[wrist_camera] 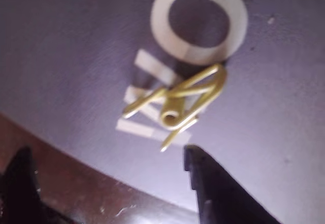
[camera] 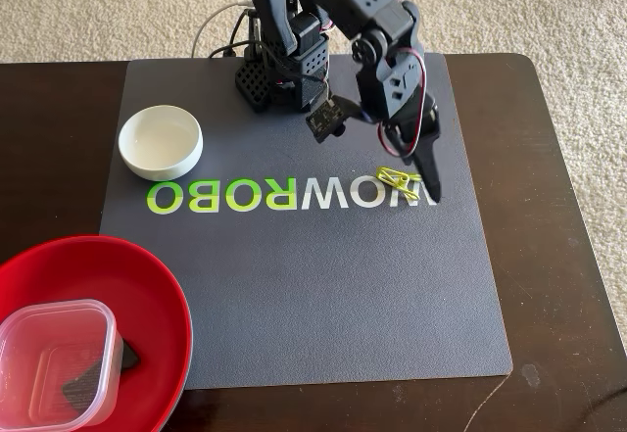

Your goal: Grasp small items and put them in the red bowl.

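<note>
Gripper [wrist_camera: 109,165] spread wide, empty, poised at yellow-green wire clip [wrist_camera: 177,104]. Clip flat on mat [camera: 323,295], at 2 o'clock from red bowl [camera: 157,295]. Risk: thin clip slipping between fingertips, skidding aside.

A dark brown wooden table [camera: 578,256] stands on pale beige carpet [camera: 118,6], seen from above in the fixed view. The carpet fills the top of the picture and runs down past the table's right edge. A grey mat [camera: 323,295] covers most of the tabletop, its far edge close to the table's far edge, its near right corner rounded. Upside-down lettering [camera: 245,195] in green and white crosses the mat's middle. Soft, even light falls across the scene, perhaps daylight, leaving a dull sheen on the wood. Pale flecks [camera: 529,373] mark the wood near the mat's near right corner. The blurred wrist view shows the mat's edge meeting reddish-brown wood [wrist_camera: 101,193].
</note>
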You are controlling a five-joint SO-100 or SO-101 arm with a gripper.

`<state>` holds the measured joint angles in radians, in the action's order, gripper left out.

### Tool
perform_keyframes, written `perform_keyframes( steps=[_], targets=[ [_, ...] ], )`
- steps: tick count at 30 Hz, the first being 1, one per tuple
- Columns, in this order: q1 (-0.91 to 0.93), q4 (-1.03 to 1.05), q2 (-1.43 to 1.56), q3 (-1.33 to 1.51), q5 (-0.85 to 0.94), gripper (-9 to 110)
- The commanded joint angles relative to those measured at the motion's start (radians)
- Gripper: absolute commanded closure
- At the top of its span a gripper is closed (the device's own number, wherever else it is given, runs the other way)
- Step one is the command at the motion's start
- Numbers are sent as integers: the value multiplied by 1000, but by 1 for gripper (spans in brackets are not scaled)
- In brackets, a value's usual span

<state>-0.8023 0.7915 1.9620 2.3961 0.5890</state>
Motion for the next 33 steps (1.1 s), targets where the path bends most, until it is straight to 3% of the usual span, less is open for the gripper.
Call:
perform_keyframes(
  steps=[1, 11, 22, 33],
  targets=[
    [28, 15, -117, -67, 26, 62],
    [103, 66, -227, -121, 9, 66],
    [107, 155, -350, -229, -43, 85],
    [91, 160, -374, -252, -97, 96]
  ],
)
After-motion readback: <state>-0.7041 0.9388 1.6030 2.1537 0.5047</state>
